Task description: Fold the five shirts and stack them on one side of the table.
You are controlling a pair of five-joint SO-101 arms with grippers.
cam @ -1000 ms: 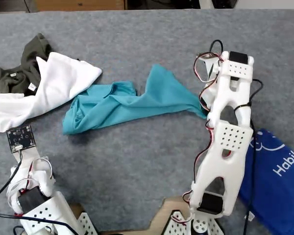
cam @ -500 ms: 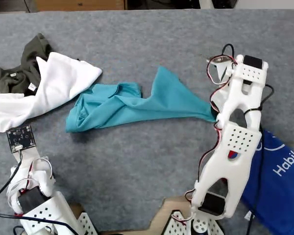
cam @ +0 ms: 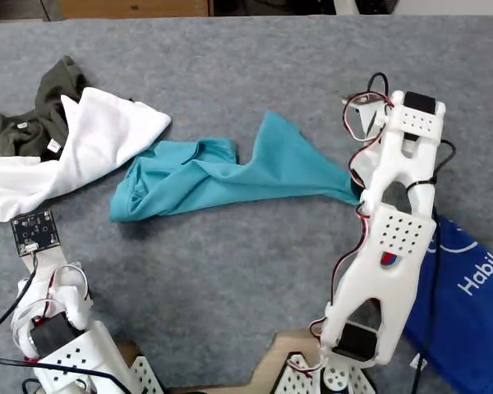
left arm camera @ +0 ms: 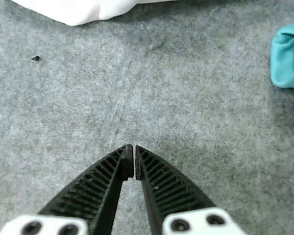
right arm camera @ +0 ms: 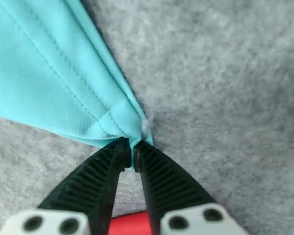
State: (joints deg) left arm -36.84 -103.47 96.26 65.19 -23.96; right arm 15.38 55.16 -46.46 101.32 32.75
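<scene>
A teal shirt [cam: 222, 176] lies crumpled and stretched across the middle of the grey table. My right gripper [right arm camera: 132, 149] is shut on a corner of the teal shirt [right arm camera: 49, 73], at the shirt's right end [cam: 355, 193] under the white right arm [cam: 390, 238]. A white shirt [cam: 74, 148] and a dark olive shirt [cam: 41, 107] lie heaped at the left. A blue shirt [cam: 464, 304] lies at the right edge, partly under the right arm. My left gripper [left arm camera: 133, 159] is shut over bare table, near the white shirt's edge [left arm camera: 88, 7] and the teal shirt [left arm camera: 289, 58].
The left arm's base [cam: 53, 328] sits at the front left corner. The grey felt table [cam: 230, 279] has open room in front of the teal shirt and along the back [cam: 255, 57].
The right arm pulled the teal shirt's corner to the right, stretching the shirt out, then held nearly still. The left arm has not moved.
</scene>
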